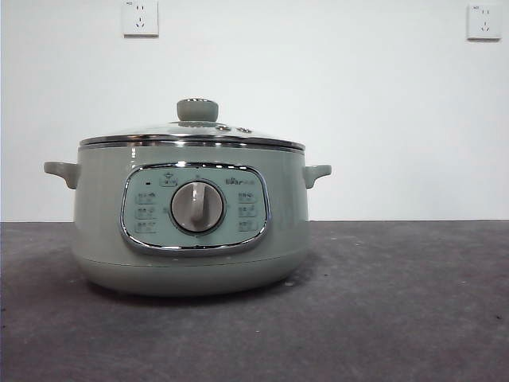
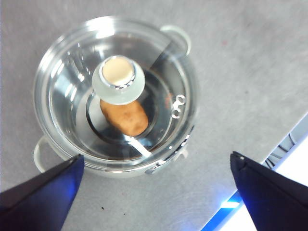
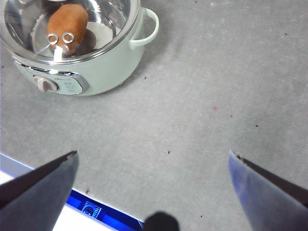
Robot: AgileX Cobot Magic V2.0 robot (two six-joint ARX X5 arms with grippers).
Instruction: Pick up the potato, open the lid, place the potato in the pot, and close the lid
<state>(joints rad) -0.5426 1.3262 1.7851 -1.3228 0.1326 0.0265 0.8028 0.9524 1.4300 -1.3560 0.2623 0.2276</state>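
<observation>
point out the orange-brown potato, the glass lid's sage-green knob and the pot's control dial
orange-brown potato (image 2: 124,117), left wrist view, middle of its skin, seen through the glass
sage-green knob (image 1: 197,109), front view, its side face
control dial (image 1: 197,207), front view, centre of the dial

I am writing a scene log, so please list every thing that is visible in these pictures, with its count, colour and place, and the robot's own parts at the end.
pot: one, pale sage green with a chrome-framed panel and dial, standing on the table.
lid: one, clear glass with steel rim and sage-green knob, closed on the pot.
potato: one, orange-brown, inside the pot under the lid.
table: one, dark grey, bearing the pot.
wall sockets: two, white, high on the white wall behind.
left gripper: one, black jaws open, above the pot, holding nothing.
right gripper: one, black jaws open, over bare table beside the pot, holding nothing.
</observation>
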